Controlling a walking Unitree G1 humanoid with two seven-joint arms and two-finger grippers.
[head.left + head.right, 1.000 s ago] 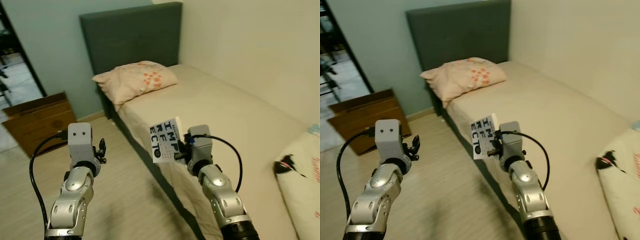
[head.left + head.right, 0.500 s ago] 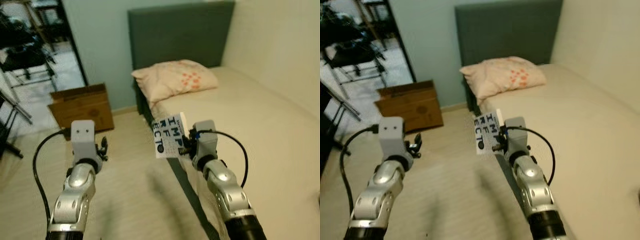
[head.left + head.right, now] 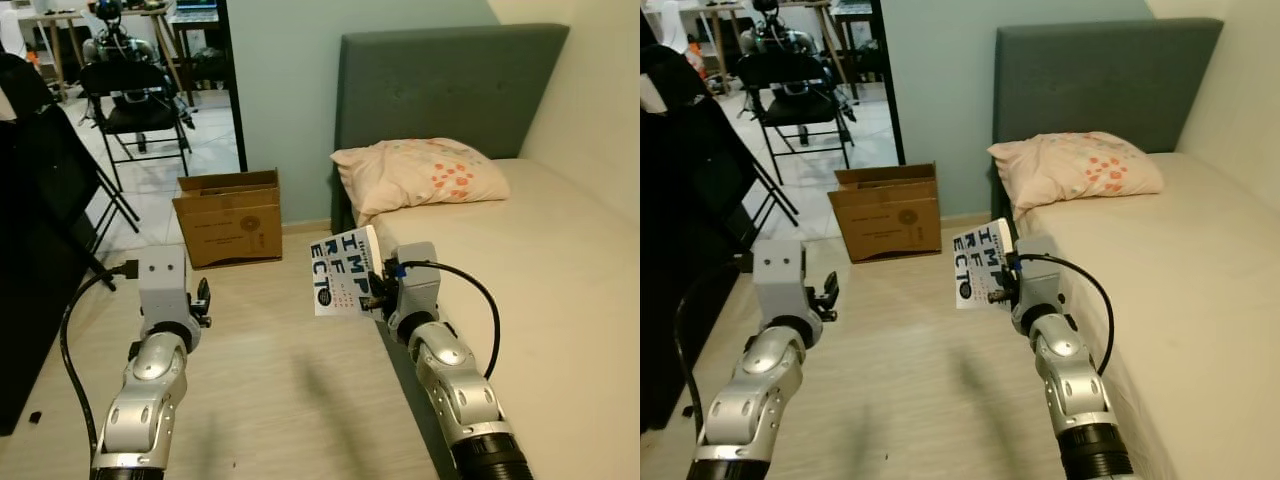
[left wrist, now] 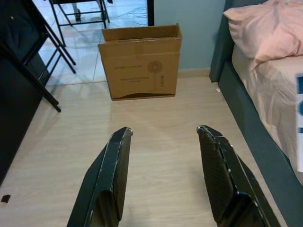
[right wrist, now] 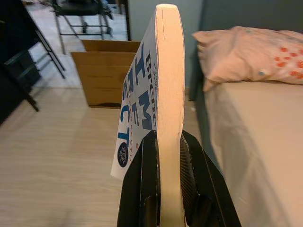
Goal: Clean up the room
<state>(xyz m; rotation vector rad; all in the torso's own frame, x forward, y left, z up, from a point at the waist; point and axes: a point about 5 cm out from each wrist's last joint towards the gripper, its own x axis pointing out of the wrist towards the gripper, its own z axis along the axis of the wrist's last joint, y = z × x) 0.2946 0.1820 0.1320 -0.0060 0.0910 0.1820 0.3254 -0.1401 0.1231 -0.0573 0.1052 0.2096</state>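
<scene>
Now nearer cardboard box (image 3: 230,217): book (image 3: 345,272) in right pincer (image 3: 372,290).

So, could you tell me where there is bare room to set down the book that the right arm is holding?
The right end effector grips the book. The bed is bare beyond the pillow, toward its foot. The wooden floor between bed and cardboard box is also free. It gets crowded near the black chair and the dark furniture on the left.
</scene>
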